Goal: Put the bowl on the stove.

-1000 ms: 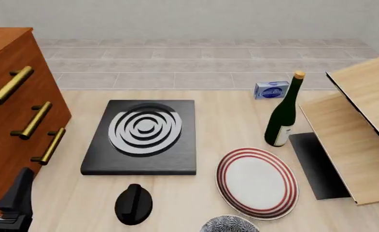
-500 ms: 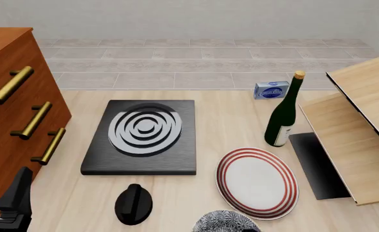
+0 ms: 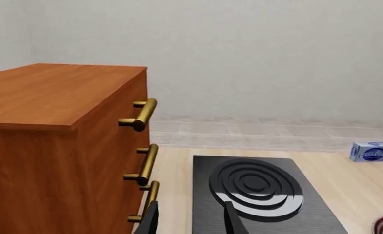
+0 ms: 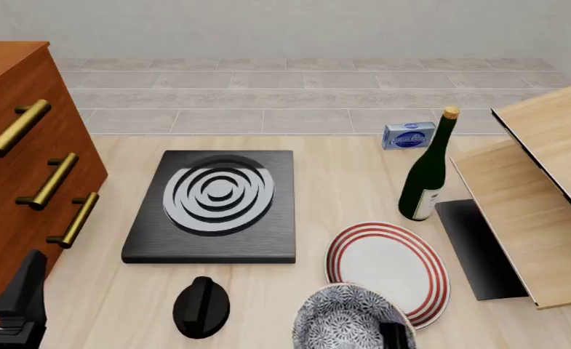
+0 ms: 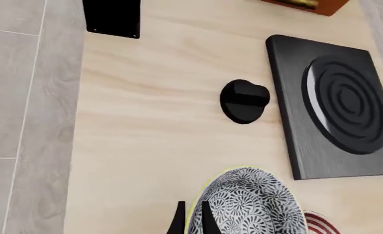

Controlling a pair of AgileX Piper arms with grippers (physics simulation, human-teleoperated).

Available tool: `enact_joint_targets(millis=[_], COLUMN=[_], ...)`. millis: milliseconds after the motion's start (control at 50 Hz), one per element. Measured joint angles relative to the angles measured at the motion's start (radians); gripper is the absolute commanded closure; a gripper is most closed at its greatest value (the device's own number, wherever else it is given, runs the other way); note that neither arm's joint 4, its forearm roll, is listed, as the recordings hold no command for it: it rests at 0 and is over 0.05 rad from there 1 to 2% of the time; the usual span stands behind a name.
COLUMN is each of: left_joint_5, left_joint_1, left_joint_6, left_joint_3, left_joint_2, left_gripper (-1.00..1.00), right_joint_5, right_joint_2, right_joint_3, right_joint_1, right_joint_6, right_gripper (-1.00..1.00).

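Note:
The bowl point(image 4: 348, 318), speckled dark grey and white, hangs tilted at the front edge of the front view, overlapping the near rim of the plate. My right gripper point(image 5: 192, 220) is shut on its rim, one finger inside and one outside; in the front view only a dark part of that gripper point(image 4: 394, 336) shows beside the bowl point(image 5: 250, 204). The stove point(image 4: 215, 205), a black slab with a ringed burner, lies bare further ahead and to the left, and also shows in the wrist views point(image 5: 337, 105) point(image 3: 259, 195). My left gripper point(image 3: 190, 220) is open and holds nothing, low beside the drawer cabinet point(image 4: 18, 305).
A black round knob point(image 4: 201, 307) sits left of the bowl, in front of the stove's near edge. The red-ringed white plate point(image 4: 392, 251) lies right of the stove. A green bottle point(image 4: 428, 174), a small blue box point(image 4: 409, 135), a wooden cabinet point(image 4: 14, 182) on the left and wooden boards point(image 4: 537, 196) on the right surround the area.
The bowl has come further into the front view, rising and moving forward from the bottom edge over the plate's near rim. The left arm has barely moved.

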Motion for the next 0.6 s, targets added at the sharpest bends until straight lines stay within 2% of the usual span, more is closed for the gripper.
enact_joint_targets(millis=[140,280,600], left_joint_5=[-0.001,0.001,0.017], left_joint_1=[-0.001,-0.010,-0.034], left_joint_6=[-0.001,-0.001,-0.001], left_joint_3=[0.000,-0.002,-0.015], left_joint_2=[0.000,0.000,0.000], left_gripper=[-1.00,-1.00,-1.00], right_joint_5=[0.020,0.001,-0.066], right_joint_2=[-0.057,-0.063,0.032], right_joint_3=[-0.006,-0.014,-0.085], right_joint_1=[-0.038,-0.070,-0.099], right_joint_6=[-0.070,-0.127,-0.202], right_gripper=[1.00,1.00,1.00])
